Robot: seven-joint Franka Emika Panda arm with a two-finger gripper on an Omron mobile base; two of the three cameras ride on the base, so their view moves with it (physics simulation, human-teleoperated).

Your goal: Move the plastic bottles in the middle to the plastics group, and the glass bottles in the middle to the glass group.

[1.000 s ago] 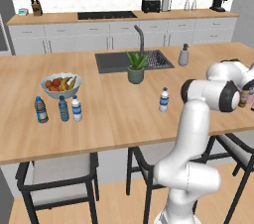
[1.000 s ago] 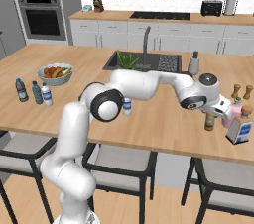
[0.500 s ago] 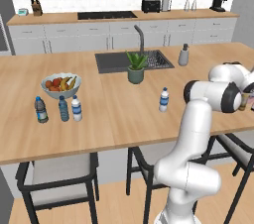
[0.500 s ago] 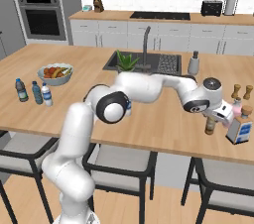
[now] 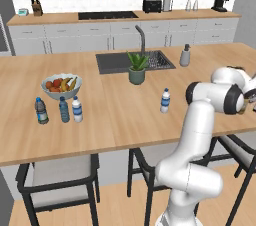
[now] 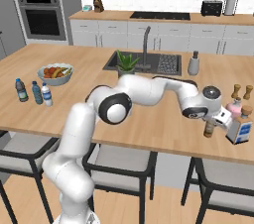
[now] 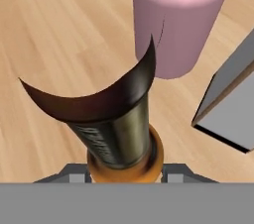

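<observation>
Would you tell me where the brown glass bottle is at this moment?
In the right base view the brown glass bottle hangs in the gripper near the island's right end, just left of the pink vessel and the carton.

Both base cameras sit behind the arm, left and right, looking forward and down across the long wooden island (image 5: 125, 120) toward its sink and the back wall. The hand camera looks closely down the dark brown glass bottle (image 7: 116, 129).

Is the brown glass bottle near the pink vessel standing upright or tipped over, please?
Upright. In the right base view the brown glass bottle stands vertical at the gripper, beside the pink vessel; whether its base touches the counter cannot be told.
</observation>
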